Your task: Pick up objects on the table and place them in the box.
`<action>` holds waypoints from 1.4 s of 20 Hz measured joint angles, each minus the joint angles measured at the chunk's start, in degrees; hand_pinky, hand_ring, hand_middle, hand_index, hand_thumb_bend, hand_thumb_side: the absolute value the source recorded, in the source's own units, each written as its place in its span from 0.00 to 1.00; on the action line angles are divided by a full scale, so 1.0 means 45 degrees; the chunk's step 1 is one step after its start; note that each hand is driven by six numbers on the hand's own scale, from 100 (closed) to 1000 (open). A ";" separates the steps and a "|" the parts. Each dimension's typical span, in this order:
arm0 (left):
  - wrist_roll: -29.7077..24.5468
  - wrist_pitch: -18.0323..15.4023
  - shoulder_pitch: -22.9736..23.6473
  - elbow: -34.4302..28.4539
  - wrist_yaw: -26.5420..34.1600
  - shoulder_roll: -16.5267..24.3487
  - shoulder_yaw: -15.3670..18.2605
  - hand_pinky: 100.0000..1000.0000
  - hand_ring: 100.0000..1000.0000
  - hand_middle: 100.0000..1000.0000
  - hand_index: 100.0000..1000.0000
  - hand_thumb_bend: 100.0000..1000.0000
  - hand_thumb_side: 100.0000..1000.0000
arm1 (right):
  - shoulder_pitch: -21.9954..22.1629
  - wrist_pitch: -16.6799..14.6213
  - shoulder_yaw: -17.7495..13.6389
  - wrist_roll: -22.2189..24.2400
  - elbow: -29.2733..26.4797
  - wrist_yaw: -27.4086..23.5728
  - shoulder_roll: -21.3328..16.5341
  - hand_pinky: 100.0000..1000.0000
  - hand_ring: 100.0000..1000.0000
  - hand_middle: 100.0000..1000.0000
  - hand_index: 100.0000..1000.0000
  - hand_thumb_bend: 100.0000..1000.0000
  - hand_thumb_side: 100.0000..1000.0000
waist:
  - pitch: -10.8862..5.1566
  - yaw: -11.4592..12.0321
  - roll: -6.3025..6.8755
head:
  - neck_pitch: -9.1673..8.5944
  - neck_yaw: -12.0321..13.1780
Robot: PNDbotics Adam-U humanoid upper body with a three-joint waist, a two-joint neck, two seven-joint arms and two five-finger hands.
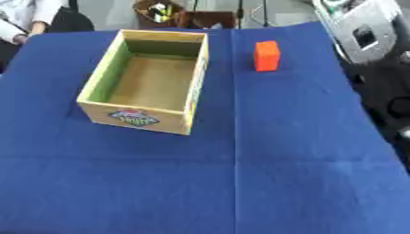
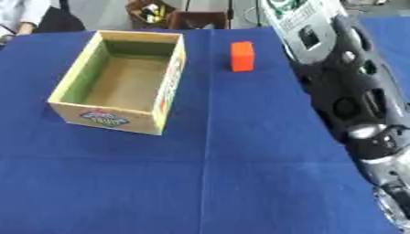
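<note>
- Risk is sitting mostly in the reach: the orange block (image 1: 267, 55) is standing on its own near the far edge of the counter (image 1: 304, 173), so an approach that is coming in low could be nudging it over or pushing it toward that edge before any fingers are closing round it.
- Carrying it across, the block could be clipping the near wall of the wooden box (image 1: 144, 119) if it is not being lifted above the rim.
- Box is lying open and empty at about 10 o'clock from the counter's middle; the block is at about 1 o'clock, just beside the box's far right corner but apart from it.
- No robot hand is showing in either view; only a dark and silver arm section (image 2: 376, 151) is running along the right side at 2 to 4 o'clock, well apart from the block, so I cannot tell whether fingers are spread or curled.
</note>
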 measured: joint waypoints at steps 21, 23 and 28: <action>-0.0154 0.0077 -0.0023 0.0000 0.0040 -0.0009 -0.0069 0.40 0.58 0.54 0.76 0.41 0.96 | -0.1065 -0.1723 -0.1264 0.2340 0.3915 0.2844 0.0341 0.89 0.89 0.86 0.97 0.50 0.93 | 0.0156 -0.0017 -0.0043 | -0.0188 0.0000; -0.0167 0.0072 -0.0044 0.0000 0.0041 -0.0013 -0.0070 0.40 0.58 0.54 0.76 0.41 0.96 | -0.1093 -0.1766 -0.1351 0.2499 0.4117 0.2982 0.0339 0.89 0.89 0.86 0.97 0.53 0.88 | 0.0201 -0.0022 -0.0022 | -0.0204 0.0001; -0.0205 0.0088 -0.0077 0.0000 0.0043 -0.0102 -0.0072 0.40 0.58 0.54 0.76 0.41 0.96 | -0.1103 -0.1950 -0.1537 0.3059 0.4451 0.3239 0.0317 0.89 0.90 0.86 0.97 0.60 0.70 | 0.0241 -0.0075 0.0002 | -0.0298 0.0014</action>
